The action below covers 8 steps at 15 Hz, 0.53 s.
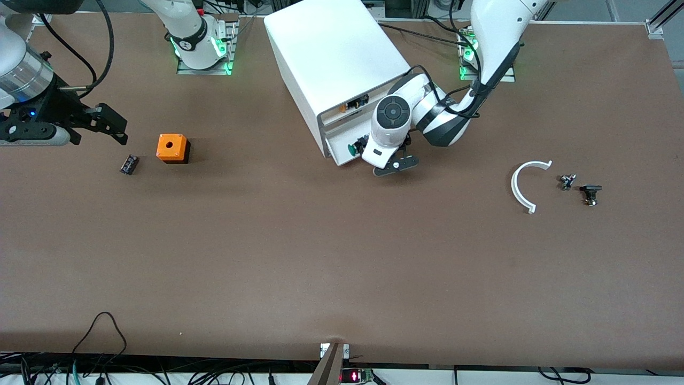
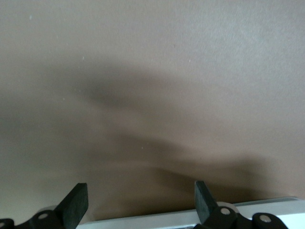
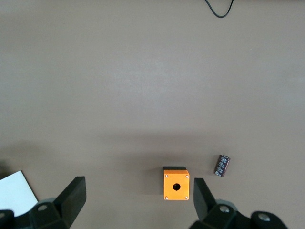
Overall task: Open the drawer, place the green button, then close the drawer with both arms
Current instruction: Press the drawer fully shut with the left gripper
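Note:
The white cabinet (image 1: 336,53) stands at the robots' edge of the table. Its bottom drawer (image 1: 337,151) is pulled out a little, and the green-capped button (image 1: 352,149) lies in it. My left gripper (image 1: 395,164) is low in front of that drawer, open and empty. In the left wrist view its fingers (image 2: 76,202) stand apart with the drawer's white edge (image 2: 190,217) between them. My right gripper (image 1: 109,125) hangs open and empty over the table at the right arm's end, beside the orange cube (image 1: 172,147). In the right wrist view (image 3: 138,188) nothing is between its fingers.
A small flat black part (image 1: 129,163) lies next to the orange cube (image 3: 176,184) and shows in the right wrist view (image 3: 221,165). A white curved piece (image 1: 526,184) and two small dark parts (image 1: 567,182) (image 1: 590,193) lie toward the left arm's end.

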Each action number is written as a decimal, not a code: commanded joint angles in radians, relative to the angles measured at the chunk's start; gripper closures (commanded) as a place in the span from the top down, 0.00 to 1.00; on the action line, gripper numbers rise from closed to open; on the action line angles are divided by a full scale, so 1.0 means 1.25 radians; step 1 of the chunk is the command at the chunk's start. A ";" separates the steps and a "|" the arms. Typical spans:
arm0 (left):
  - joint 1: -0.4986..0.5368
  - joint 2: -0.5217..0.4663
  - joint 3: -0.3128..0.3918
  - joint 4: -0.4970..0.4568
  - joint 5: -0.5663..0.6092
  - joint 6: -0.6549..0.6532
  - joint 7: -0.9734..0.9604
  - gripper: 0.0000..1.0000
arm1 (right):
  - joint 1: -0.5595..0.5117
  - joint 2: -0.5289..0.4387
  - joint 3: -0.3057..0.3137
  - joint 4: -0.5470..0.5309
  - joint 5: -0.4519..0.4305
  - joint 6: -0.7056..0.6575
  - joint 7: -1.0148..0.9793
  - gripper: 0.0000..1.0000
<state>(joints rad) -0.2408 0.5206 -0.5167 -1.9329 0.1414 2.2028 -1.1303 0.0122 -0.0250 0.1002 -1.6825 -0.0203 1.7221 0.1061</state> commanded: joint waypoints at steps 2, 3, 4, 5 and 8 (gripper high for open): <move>0.012 -0.003 -0.030 -0.005 -0.056 -0.053 0.010 0.99 | -0.006 0.017 0.001 0.068 0.016 -0.104 -0.014 1.00; 0.012 -0.003 -0.033 -0.005 -0.074 -0.061 0.011 0.99 | -0.005 0.026 0.001 0.073 0.016 -0.112 -0.008 1.00; 0.012 -0.003 -0.038 -0.005 -0.084 -0.065 0.011 0.99 | -0.006 0.026 0.001 0.073 0.016 -0.112 -0.005 1.00; 0.011 -0.002 -0.039 -0.005 -0.085 -0.066 0.011 0.99 | -0.006 0.026 0.001 0.073 0.016 -0.112 -0.004 1.00; 0.004 0.002 -0.041 -0.005 -0.097 -0.066 0.011 0.99 | -0.005 0.027 0.002 0.073 0.016 -0.112 -0.003 1.00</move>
<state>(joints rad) -0.2405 0.5229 -0.5525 -1.9357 0.0564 2.1359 -1.1303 0.0122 -0.0068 0.1001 -1.6240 -0.0199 1.6088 0.1062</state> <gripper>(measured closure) 0.004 0.000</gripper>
